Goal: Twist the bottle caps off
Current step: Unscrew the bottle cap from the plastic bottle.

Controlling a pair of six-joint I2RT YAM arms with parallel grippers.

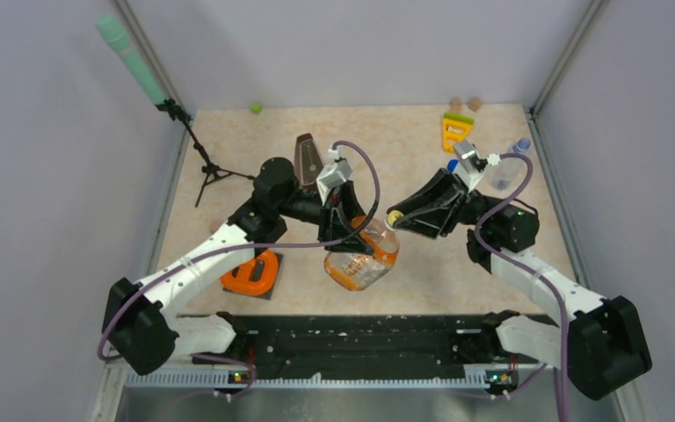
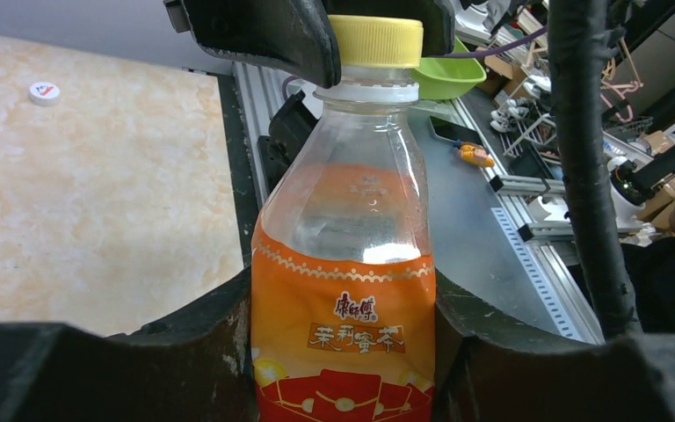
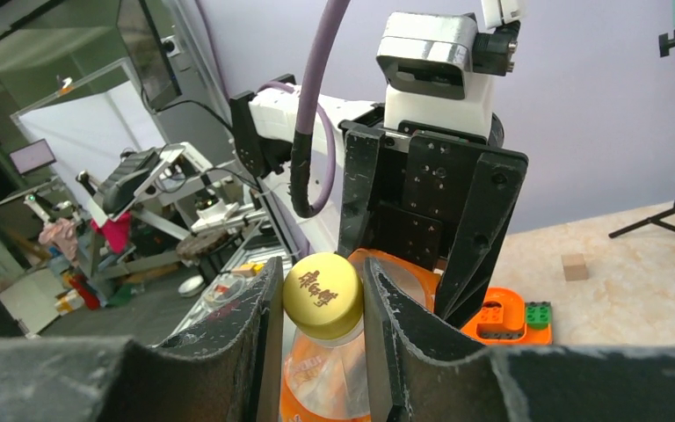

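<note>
Beige marbled tabletop [image 1: 404, 132] is enclosed by pale walls. Over its near middle, the right gripper [image 3: 323, 308] is clenched on the yellow cap [image 3: 322, 293] of the squat orange-labelled bottle [image 2: 343, 264], whose body is clamped between the fingers of the left gripper [image 1: 352, 239] and held tilted. Farther out, a white cap [image 2: 44, 92] is seen lying loose on the tabletop, and a slim clear bottle [image 1: 508, 169] is noted near the far right corner, with a blue cap [image 1: 452, 164] near it.
</note>
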